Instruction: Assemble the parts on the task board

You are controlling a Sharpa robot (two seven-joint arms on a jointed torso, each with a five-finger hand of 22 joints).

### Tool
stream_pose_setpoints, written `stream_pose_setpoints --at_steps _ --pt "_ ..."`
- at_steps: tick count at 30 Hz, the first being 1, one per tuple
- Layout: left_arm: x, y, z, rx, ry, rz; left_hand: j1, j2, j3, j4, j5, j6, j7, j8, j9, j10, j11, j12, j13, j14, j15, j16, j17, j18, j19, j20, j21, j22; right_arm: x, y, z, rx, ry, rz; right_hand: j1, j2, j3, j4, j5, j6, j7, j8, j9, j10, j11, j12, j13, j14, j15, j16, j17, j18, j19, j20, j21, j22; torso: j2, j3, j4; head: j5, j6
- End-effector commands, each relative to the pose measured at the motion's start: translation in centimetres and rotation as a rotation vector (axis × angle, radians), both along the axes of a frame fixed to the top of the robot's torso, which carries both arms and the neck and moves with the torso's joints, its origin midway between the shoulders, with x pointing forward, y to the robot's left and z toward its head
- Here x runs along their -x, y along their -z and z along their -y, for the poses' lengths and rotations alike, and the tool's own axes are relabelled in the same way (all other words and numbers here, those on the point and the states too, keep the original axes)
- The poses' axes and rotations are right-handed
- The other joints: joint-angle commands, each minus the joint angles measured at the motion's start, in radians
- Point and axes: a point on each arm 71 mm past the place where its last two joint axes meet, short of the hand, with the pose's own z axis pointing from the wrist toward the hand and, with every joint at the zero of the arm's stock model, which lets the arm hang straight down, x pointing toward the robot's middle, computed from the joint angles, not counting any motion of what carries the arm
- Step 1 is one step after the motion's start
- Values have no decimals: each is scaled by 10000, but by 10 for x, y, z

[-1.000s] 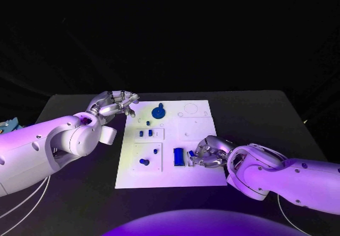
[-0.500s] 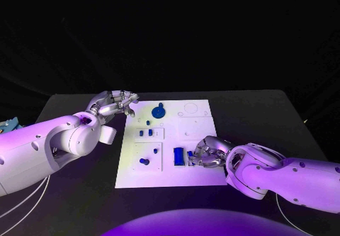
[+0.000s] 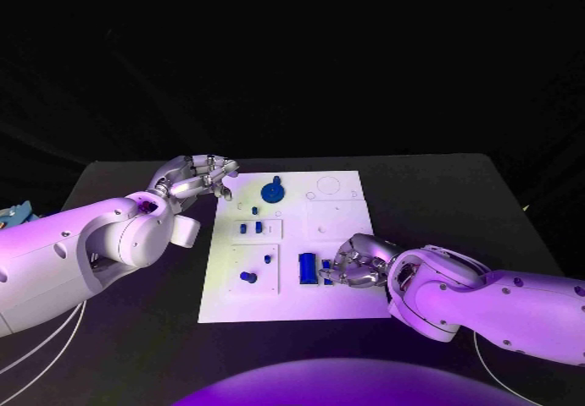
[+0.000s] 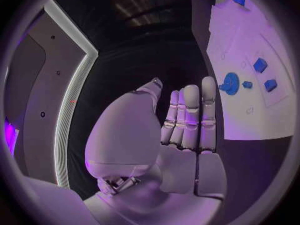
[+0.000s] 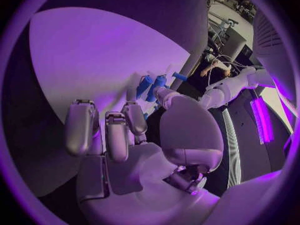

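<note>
The task board (image 3: 336,296) lies bare at its upper right; the right hand (image 3: 355,262) blocks the lower middle.

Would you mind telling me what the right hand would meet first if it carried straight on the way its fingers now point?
Probably the small blue piece: the right hand points mostly down toward it, though depth is unclear.
</note>
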Motion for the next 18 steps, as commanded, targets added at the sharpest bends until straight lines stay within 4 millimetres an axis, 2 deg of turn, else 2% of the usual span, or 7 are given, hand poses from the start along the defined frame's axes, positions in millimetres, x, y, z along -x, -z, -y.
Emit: stream_pose_setpoints --at_steps 1,5,9,18 --pt "0 -1 2 103 135 16 -45 49 12 22 -12 -54 7 -22 -9 -45 23 59 -16 3 30 41 -12 139 75 -22 -69 -12 1 0 0 73 -204 53 -41 -1 -74 -16 -15 65 25 -33 -7 74 12 29 22 817 -64 -3 1513 -90 106 -39 -37 1821 -2 4 -5 8 -7" --pt "0 -1 2 101 132 15 -45 49 12 22 -12 -54 7 -22 -9 -45 23 59 -16 3 30 41 -12 139 75 -22 -69 -12 1 0 3 161 -245 56 615 22 -214 -159 77 73 19 -53 -3 90 1 45 47 823 -78 4 1537 -91 110 -52 -30 1824 -4 7 -7 10 -25" --pt "0 -1 2 95 121 14 -45 49 12 22 -12 -54 7 -22 -9 -45 23 59 -16 3 30 41 -12 139 75 -22 -69 -12 2 0 5 256 -328 6 1324 46 -340 -310 -319 83 23 -96 -18 86 4 31 50 827 -74 10 1560 -91 106 -51 -47 1822 -6 9 -6 22 -34" --pt "0 -1 2 93 118 11 -45 49 12 22 -12 -54 7 -22 -9 -45 23 59 -16 3 30 41 -12 139 75 -22 -69 -12 1 1 7 362 -403 -17 1429 72 -434 -249 -476 106 31 -110 -27 107 10 64 81 833 -69 19 1589 -96 114 -47 -22 1828 6 11 -11 24 -31"
